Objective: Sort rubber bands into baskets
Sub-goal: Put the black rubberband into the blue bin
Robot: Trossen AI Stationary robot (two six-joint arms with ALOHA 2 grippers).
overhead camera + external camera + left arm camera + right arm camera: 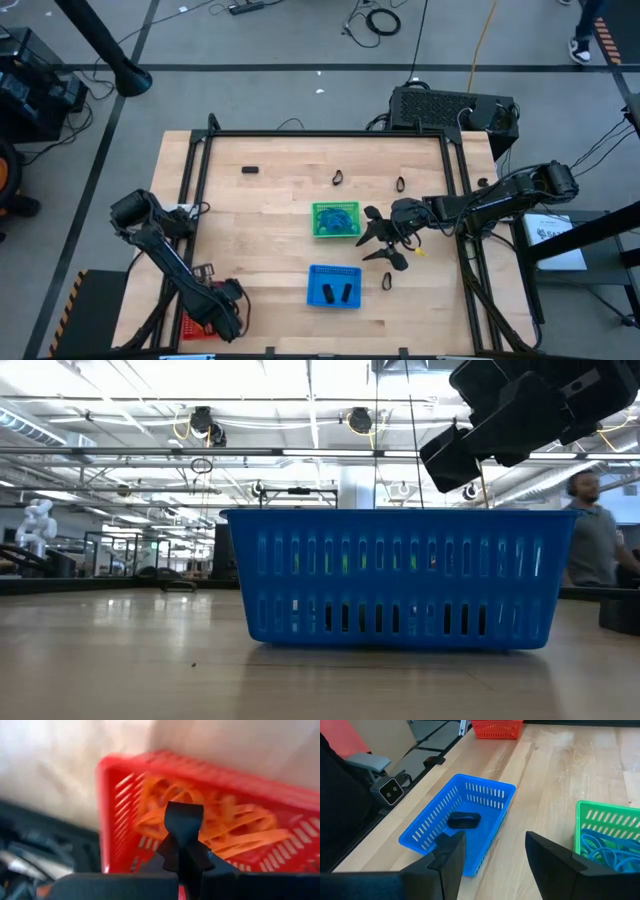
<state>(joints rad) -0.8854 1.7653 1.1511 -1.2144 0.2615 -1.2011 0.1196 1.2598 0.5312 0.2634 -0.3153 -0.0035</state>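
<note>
We start with the rubber bands: three black loops lie loose on the wood beyond the green basket [336, 220], one [338, 179] nearest it, another [400, 184] further right, a third [250, 170] well off to the left. A fourth black band [386, 282] lies just beside the blue basket [334, 286], on its right. That basket is a low rectangular plastic tray with slotted mesh walls, and two black bands rest on its floor. The green basket, of the same make, holds a tangle of thin blue loops. The red basket [210, 815] sits at the table's near left corner, far from the green one, full of flat orange bands [235, 827].

The right gripper [385, 240] hangs just right of the green basket, between it and the blue one, its dark fingers [451, 855] spread wide with nothing between them. The left gripper [184, 827] is over the red basket, its fingers closed on a black band.

We judge the step in hand to be taking the black band in the left gripper from the red basket to the blue basket. To do it well we should come straight over the blue basket and lower the band inside. The band is thin and limp, so the fingertips must stay shut until they are over the blue basket.
</note>
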